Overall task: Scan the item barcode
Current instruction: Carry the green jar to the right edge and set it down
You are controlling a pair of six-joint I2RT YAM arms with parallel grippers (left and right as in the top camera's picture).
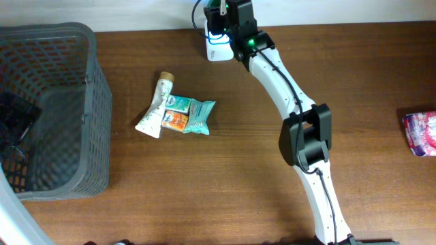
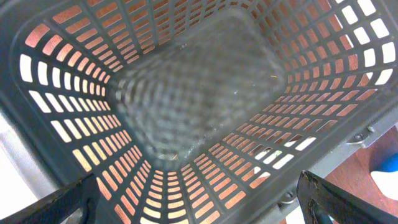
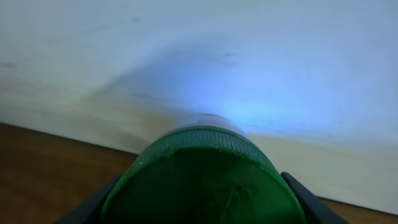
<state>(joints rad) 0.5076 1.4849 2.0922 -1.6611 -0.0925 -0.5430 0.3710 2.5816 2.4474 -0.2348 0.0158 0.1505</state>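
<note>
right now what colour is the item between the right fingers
The item is green; best in right wrist view.

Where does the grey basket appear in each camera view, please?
Overhead: the basket at the left edge.
Left wrist: its inside fills the picture.
Right wrist: not in it.
Shared landmark: the brown table, in all three views.

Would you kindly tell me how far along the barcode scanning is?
Nothing looks finished: the basket is empty. In hand: the right gripper is clamped on a green-capped object by the blue-lit white device. Left: the tube, packets and pink packet lie untouched.
</note>
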